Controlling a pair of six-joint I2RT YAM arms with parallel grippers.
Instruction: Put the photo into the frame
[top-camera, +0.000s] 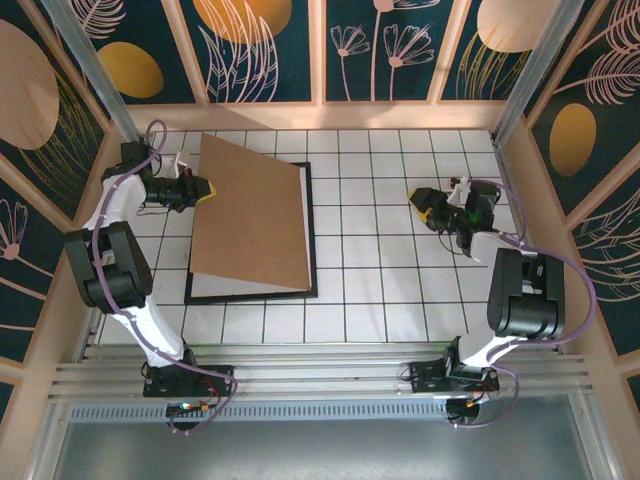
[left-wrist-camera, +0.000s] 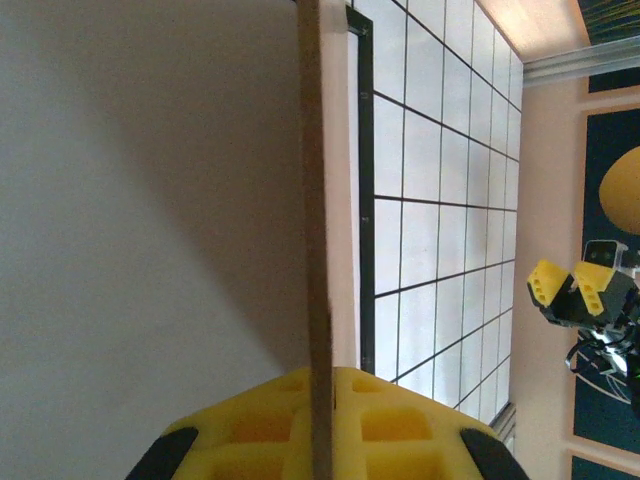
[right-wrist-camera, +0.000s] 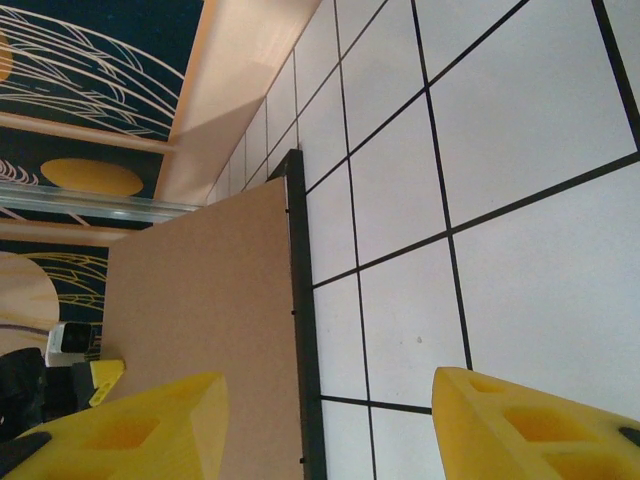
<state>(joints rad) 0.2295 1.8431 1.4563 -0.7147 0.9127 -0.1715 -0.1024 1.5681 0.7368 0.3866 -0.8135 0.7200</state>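
Brown and plain, the backing board (top-camera: 250, 215) lies slanted over the frame (top-camera: 312, 240). Its right edge comes down along the frame's right rail, and its left edge appears lifted clear of the frame's left side. The board covers nearly all of the frame's opening. Only the thin black right rail, the near rail and a strip of a pale sheet (top-camera: 235, 288) just inside the near rail show from above. The frame itself lies flat on the white tiled floor (top-camera: 400, 270), in the left half of it.

At the frame's left side, the left gripper (top-camera: 203, 188) has its yellow fingers (left-wrist-camera: 400, 420) clamped tight on the board's raised edge. In the left wrist view the board runs edge-on straight out from between them, with the frame's black rail just beside it.

Well off the frame's right rail, several tiles away, the right gripper (top-camera: 422, 207) hangs over bare tiles. Its jaws stand partly apart and hold nothing; in the right wrist view floor and, farther off, the frame's black rail and part of the board show between the two yellow fingers (right-wrist-camera: 530, 420). It points back toward the frame, and the tiles between it and the right rail are bare.

Dark teal wall panels (top-camera: 270, 50) with pale leaf patterns and wooden posts stand beyond the frame's far side.
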